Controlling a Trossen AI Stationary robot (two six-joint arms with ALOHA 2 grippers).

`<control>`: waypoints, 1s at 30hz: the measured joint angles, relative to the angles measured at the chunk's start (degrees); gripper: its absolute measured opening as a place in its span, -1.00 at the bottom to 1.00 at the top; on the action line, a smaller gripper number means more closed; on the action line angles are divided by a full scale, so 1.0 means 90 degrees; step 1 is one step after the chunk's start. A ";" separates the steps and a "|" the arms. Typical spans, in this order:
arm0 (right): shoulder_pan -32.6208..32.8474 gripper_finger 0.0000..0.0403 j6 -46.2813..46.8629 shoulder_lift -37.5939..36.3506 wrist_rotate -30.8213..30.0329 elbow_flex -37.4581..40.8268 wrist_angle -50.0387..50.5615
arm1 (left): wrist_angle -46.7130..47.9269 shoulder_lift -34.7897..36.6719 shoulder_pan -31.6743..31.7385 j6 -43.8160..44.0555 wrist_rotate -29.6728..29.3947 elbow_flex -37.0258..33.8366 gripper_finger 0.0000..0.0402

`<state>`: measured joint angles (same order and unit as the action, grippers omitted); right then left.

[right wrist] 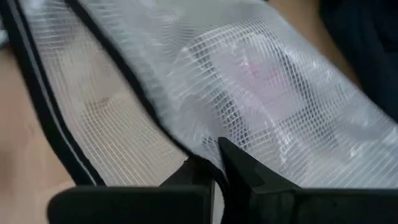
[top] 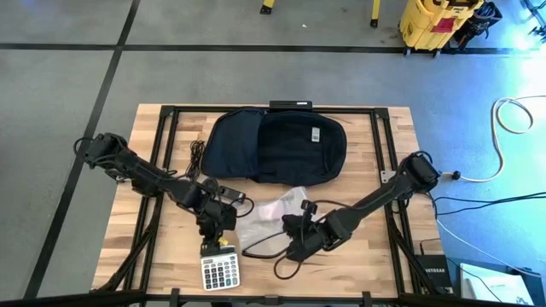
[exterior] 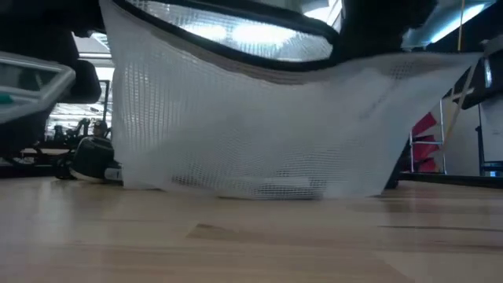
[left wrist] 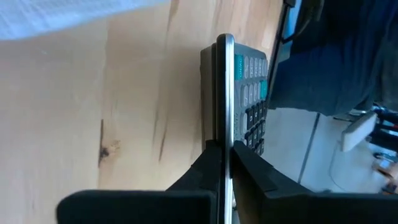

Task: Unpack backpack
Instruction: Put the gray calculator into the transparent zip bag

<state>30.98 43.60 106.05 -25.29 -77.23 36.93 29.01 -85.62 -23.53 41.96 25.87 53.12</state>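
The left gripper (top: pixel 218 241) is closed on the thin upper edge of a calculator (top: pixel 220 268); in the left wrist view its two dark fingers (left wrist: pixel 214 171) pinch the silver rim of the calculator (left wrist: pixel 239 93) edge-on, with grey, teal and dark keys showing on its face; in the high view the calculator is held up over the front part of the wooden table (top: pixel 145 222), just in front of the gripper, keys up. Just behind the left gripper a small dark object with a cable (top: pixel 230 195) rests on the table top; what it is cannot be told.

The right gripper (top: pixel 296 245) is closed on the dark-trimmed edge of a white mesh pouch (top: pixel 275 215); the right wrist view shows the fingers (right wrist: pixel 239 168) meeting on the black binding of the mesh pouch (right wrist: pixel 249 81), through whose weave something pale and crinkly shows; in the low view the mesh pouch (exterior: pixel 251 126) hangs like a curtain with its lower edge touching the table (exterior: pixel 251 236). The pouch's dark trim (top: pixel 269 256) loops in the air beside the right gripper.

The backpack (top: pixel 277 145) lies flat at the back middle of the table, well behind both grippers and apart from them, with a small white label on its dark fabric; the mesh pouch lies between it and the grippers.
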 joint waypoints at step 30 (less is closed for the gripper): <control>0.0744 -1.00 0.3697 -0.0305 -0.0767 0.0005 0.2271 | -0.0113 0.0000 0.0003 0.0019 -0.0530 0.0002 -0.98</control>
<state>37.68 76.88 103.31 -32.19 -77.19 57.37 27.99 -85.62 -23.51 42.13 21.10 53.15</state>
